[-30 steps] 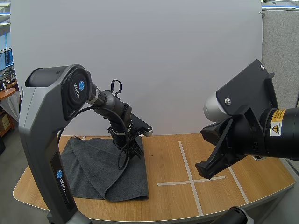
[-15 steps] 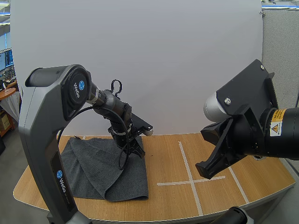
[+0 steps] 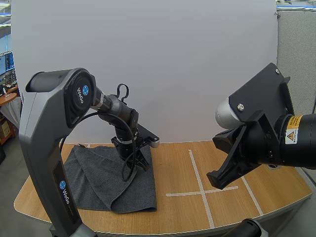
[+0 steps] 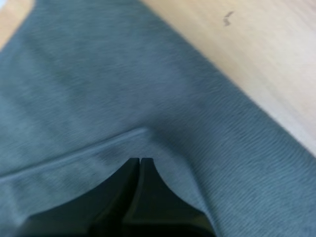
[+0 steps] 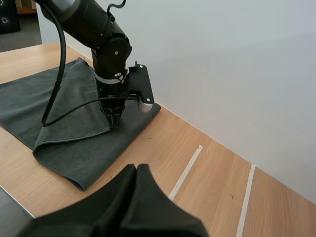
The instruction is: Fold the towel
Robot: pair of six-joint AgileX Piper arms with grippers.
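Because the table (image 3: 177,217) was the largest thing, it comes first: bare pale wood with a white tape cross (image 3: 201,192) marked on it. Left of the cross lay the towel (image 3: 98,173), dark grey and spread on the wood, with one flap already turned over onto itself. Its nearest edge stopped short of the cross.

It looked soft, limp and light, a cloth that would sag and trail rather than keep a shape. It also looked likely to bunch if it were pushed across the wood. I judged a corner, or the hemmed edge of the flap, the best place to pinch it, taking one layer only.

My left gripper (image 3: 142,165) pointed down onto the part of the towel nearest the cross. Its fingers were closed together into one wedge, with the tips against the cloth beside the flap's hem. No cloth showed between them, and I could not tell whether any was nipped.

My right gripper (image 5: 137,167) hung above the table to the right of the cross, well apart from the towel, its fingers likewise closed on nothing.

Nothing stood between the cross and the towel. By my reckoning only the left arm itself, over the cloth, would hinder a fold. A tiny dark mark (image 4: 227,19) showed on the wood just beside the towel's edge, on the side toward the cross.
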